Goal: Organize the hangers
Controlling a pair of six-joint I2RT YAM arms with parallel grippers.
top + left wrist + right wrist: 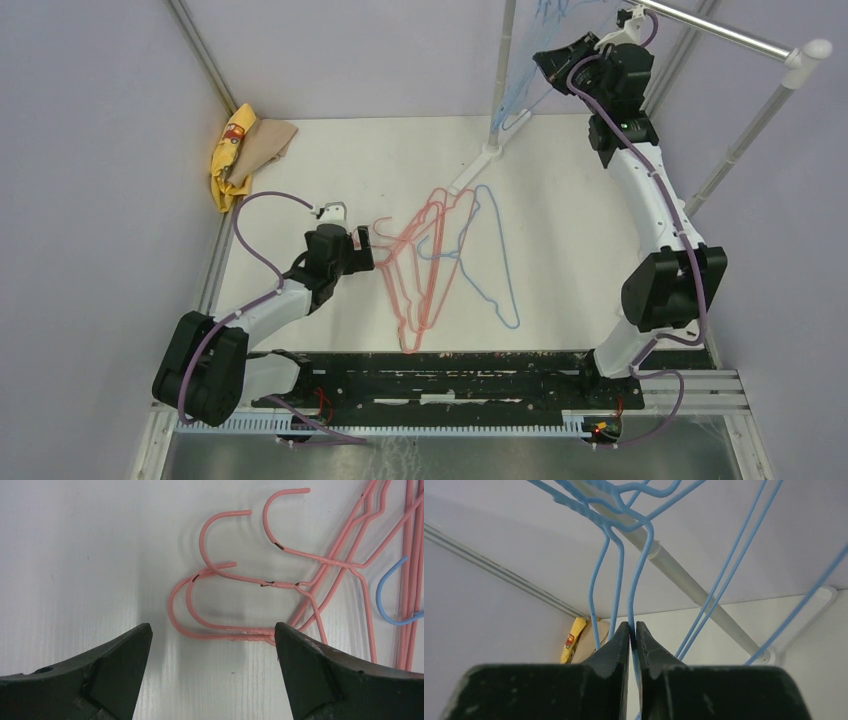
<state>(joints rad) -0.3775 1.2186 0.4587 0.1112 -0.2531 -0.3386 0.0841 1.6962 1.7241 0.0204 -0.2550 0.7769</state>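
Left tool (212, 630), released, with its jaws wide apart and pointed down at the white surface (330, 160). It straddles the lowest hook of the pink-red wire hangers (420, 260). One fingertip sits at that hook's twisted neck, though contact cannot be confirmed. The pink-red hangers lie flat in an overlapping pile at mid-surface, hooks nested toward the left tool, and a single light blue wire hanger (495, 270) lies just beside them on the right.

Farther back, the right tool (633, 630) is clenched on a thin strand of the hung light blue wire hangers (636, 580), which dangle from the white-and-silver rack pole (684, 580).

Likely faults:
- The nested pink hooks may drag their neighbours along if one is lifted.
- Wire lying flush on the surface may slip out as the jaws close.
- At the rack, letting go before the hook is seated could drop the hanger or set the others swinging.

Pose: the left arm is low, its elbow folded near the base and its forearm reaching toward the pile with the wrist pitched down. The right arm is raised and stretched to the far right corner, its wrist turned toward the rack.
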